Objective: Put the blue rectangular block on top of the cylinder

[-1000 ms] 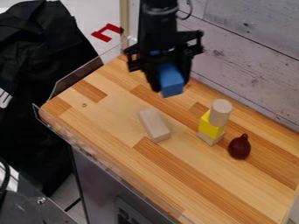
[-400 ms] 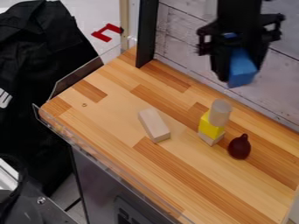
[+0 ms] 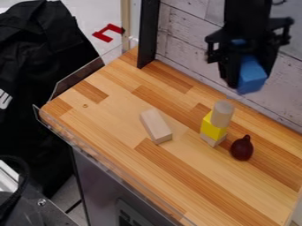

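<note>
The blue rectangular block is gripped in the end effector, held in the air, apart from the cylinder. The cylinder stands upright on a yellow block, itself on a pale wooden piece. Near that stack is a dark red, pear-shaped object; farther off, a pale wooden block lies on the desk.

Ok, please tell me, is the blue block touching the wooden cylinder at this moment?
Apart. In the camera view, the blue block hangs above and to the right of the cylinder, with the pale wall visible between them.
</note>
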Available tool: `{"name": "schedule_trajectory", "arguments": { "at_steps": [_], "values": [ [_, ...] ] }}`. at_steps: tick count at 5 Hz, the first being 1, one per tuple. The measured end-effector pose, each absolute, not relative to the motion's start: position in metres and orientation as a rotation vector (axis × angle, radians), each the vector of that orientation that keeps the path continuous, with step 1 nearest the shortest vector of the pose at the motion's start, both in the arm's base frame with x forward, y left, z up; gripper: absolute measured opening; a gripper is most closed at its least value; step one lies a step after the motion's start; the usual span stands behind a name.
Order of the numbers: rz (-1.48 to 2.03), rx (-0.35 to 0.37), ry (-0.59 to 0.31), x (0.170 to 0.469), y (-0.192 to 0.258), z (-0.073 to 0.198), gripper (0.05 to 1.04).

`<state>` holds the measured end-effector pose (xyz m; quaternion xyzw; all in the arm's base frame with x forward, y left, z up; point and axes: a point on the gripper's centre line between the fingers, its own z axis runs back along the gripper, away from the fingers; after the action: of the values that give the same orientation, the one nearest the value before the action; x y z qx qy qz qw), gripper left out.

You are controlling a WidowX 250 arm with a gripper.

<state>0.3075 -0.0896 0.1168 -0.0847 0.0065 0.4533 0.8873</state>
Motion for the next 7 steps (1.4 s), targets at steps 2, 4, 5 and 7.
{"name": "schedule_trajectory", "arguments": {
  "at_steps": [2,4,5,7],
  "values": [
    [0.955,-0.144,0.062,0.303,-0.085,0.097,0.586],
    [0.936,-0.116,0.084,0.306,-0.085,0.09,0.586],
    [0.925,-0.085,0.104,0.307,-0.083,0.084,0.586],
    [0.926,-0.083,0.115,0.308,-0.078,0.077,0.586]
  ]
}}
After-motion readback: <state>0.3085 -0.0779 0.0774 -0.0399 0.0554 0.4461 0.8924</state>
